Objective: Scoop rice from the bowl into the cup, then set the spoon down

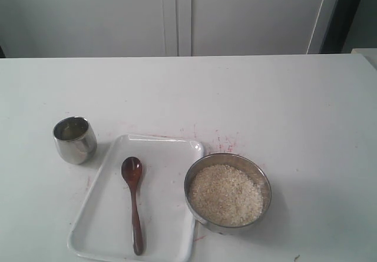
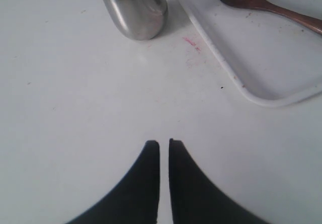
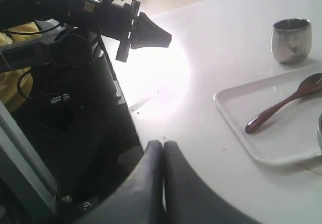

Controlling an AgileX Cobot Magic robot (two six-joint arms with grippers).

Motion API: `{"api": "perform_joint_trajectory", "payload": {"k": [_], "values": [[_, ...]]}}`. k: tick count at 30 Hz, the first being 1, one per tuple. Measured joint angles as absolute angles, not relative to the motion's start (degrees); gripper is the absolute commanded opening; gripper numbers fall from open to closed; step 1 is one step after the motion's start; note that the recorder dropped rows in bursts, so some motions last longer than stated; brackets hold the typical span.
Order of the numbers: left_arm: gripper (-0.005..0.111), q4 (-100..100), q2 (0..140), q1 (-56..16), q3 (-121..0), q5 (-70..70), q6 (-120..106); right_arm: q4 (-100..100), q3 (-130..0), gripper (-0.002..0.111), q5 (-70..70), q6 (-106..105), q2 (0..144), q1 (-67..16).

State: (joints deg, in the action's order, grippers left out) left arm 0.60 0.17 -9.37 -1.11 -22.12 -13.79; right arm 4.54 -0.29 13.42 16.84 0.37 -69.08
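White surface (image 1: 265, 97), pale cabinet doors (image 1: 177, 15) behind.

Left hand (image 2: 164, 143): clenched, dark fingers nearly meeting, nothing between; over bare surface, apart from cup.

Steel cup (image 1: 75, 139): upright, far left, just beside white tray's back left corner.

White tray (image 1: 165, 185): between cup and bowl.

Wooden spoon (image 1: 135, 209): flat in tray, oval end toward cabinets, untouched.

Steel bowl (image 1: 265, 176): right of tray, touching or nearly touching its edge.

Rice (image 1: 225, 194): heaped in bowl.

Right hand (image 3: 163, 144): clenched, empty, near surface edge, apart from tray.
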Motion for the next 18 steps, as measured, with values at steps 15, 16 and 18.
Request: {"api": "perform_joint_trajectory", "payload": {"k": [15, 16, 18], "values": [[0.014, 0.6, 0.2, -9.4, -1.1, -22.1, -13.8, 4.5, -0.3, 0.000, 15.3, 15.5, 0.4, -69.1], [0.014, 0.6, 0.2, -9.4, -1.1, -22.1, -13.8, 4.5, -0.3, 0.000, 15.3, 15.5, 0.4, -69.1], [0.014, 0.6, 0.2, -9.4, -1.1, -22.1, -13.8, 4.5, -0.3, 0.000, 15.3, 15.5, 0.4, -69.1]]}}
